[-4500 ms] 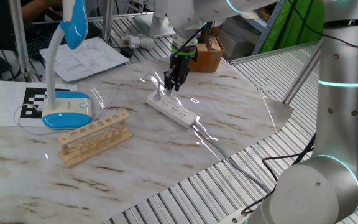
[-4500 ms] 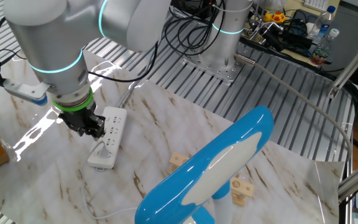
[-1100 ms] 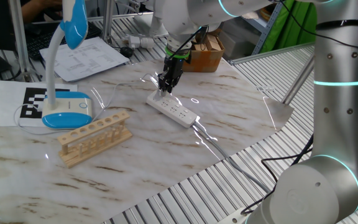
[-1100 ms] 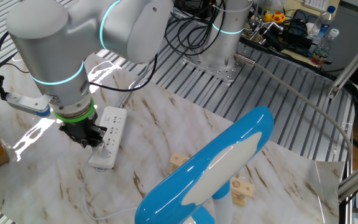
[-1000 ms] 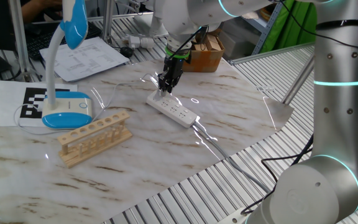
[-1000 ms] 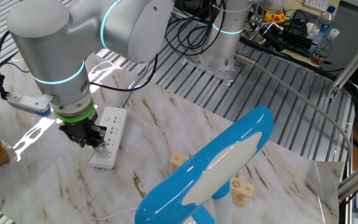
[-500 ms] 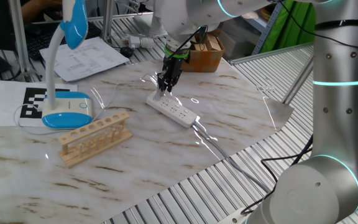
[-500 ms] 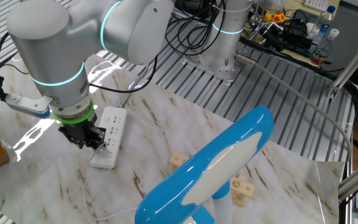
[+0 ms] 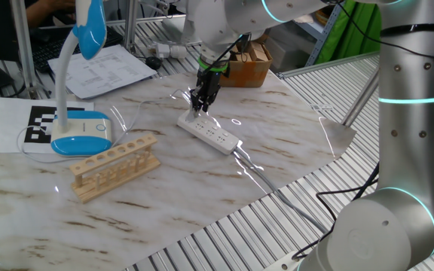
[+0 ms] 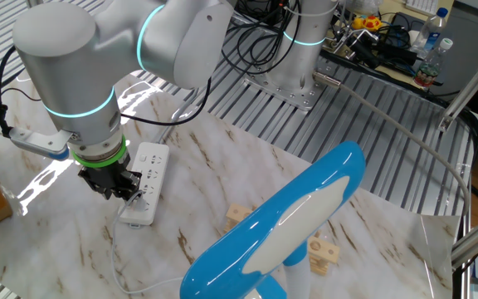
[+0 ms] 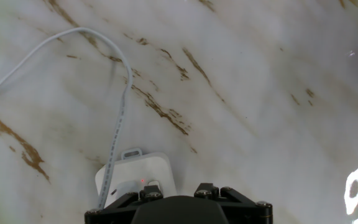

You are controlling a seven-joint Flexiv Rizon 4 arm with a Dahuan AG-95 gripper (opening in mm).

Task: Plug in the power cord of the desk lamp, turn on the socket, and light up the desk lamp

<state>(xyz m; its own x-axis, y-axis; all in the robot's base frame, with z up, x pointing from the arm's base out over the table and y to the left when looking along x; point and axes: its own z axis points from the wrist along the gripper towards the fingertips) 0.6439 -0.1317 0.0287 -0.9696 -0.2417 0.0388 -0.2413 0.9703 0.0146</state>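
Marble tabletop [image 9: 202, 188] with my arm's gripper [image 9: 199, 105] pointing straight down over the far end of the socket [image 9: 209, 133], a white strip lying flat. From the hand view I see the strip's end [image 11: 138, 177] just below the fingers, and the thin white cord [image 11: 114, 149] running onto it from the upper left. I cannot tell whether the claw is released or grasping the plug. The lamp [image 9: 81, 90] stands well apart, near a wooden rack [image 9: 115, 167].
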